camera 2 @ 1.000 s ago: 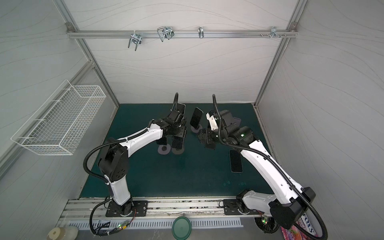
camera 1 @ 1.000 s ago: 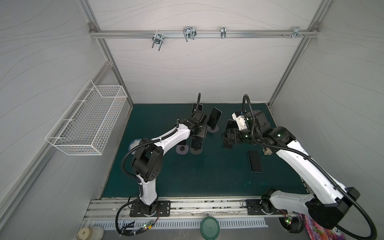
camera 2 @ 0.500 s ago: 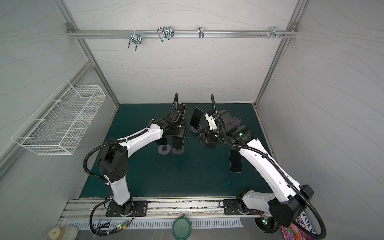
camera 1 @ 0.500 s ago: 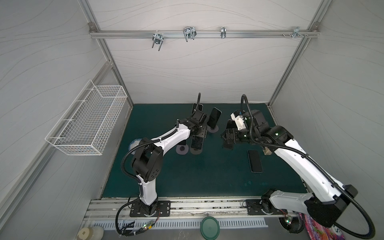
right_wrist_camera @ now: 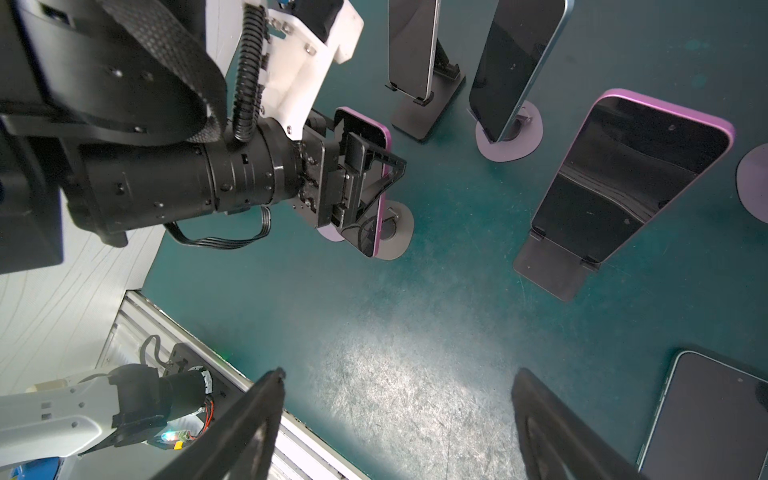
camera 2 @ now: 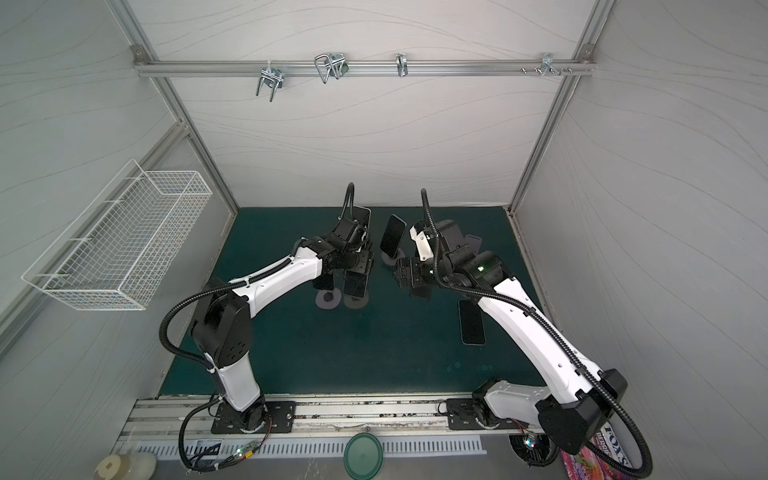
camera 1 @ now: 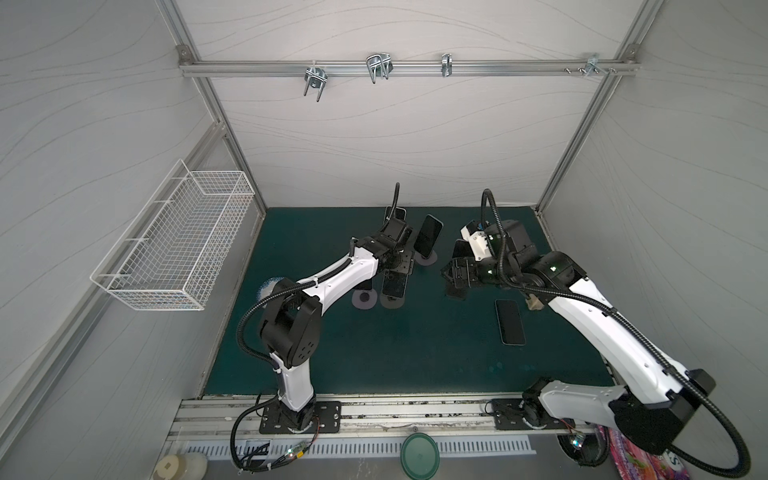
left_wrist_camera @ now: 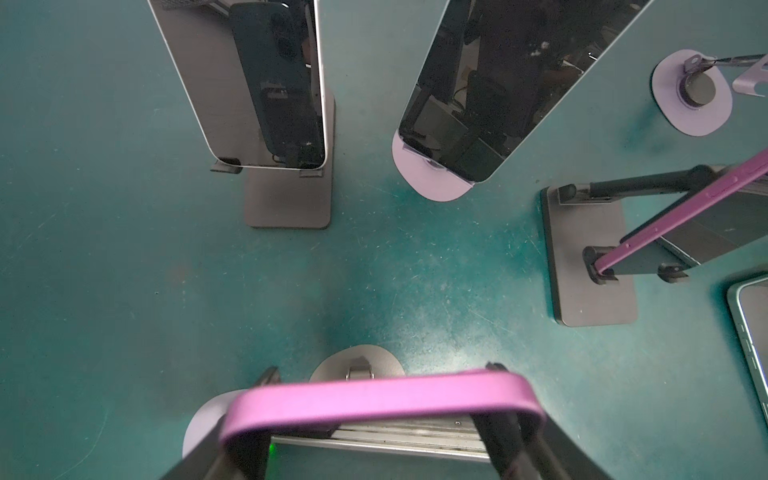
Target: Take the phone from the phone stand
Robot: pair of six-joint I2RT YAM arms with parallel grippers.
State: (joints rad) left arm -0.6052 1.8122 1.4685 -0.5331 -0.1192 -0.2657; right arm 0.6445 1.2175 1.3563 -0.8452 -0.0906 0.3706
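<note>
My left claw (right_wrist_camera: 365, 178) is held wide on the purple phone (left_wrist_camera: 382, 403), with 1 finger on each long side near its upper end. The phone stands tilted just left of the middle of the green mat (camera 1: 374, 353), directly over the round grey stand (right_wrist_camera: 397, 235). Its lower end is close to that stand's base. I cannot tell whether it touches the cradle. A lilac round base (left_wrist_camera: 203, 419) lies just beside the grey one, on its left.

My right claw (right_wrist_camera: 399, 395) hangs wide, with nothing between its 2 fingers (right_wrist_camera: 266, 415), above bare mat right of centre. To its right and nearer, a flat phone (camera 1: 510, 322) lies face up on the mat. A second purple phone (right_wrist_camera: 631, 174) leans on a dark rectangular stand (right_wrist_camera: 548, 270) close under my right arm.

Farther back, a blue-edged phone (right_wrist_camera: 515, 62) stands on a lilac round stand (right_wrist_camera: 509, 143) near the middle. Just left of it, a silver-edged phone (right_wrist_camera: 411, 45) rests on another dark stand (right_wrist_camera: 428, 108). Both are upright and well apart from the phone I hold.
</note>
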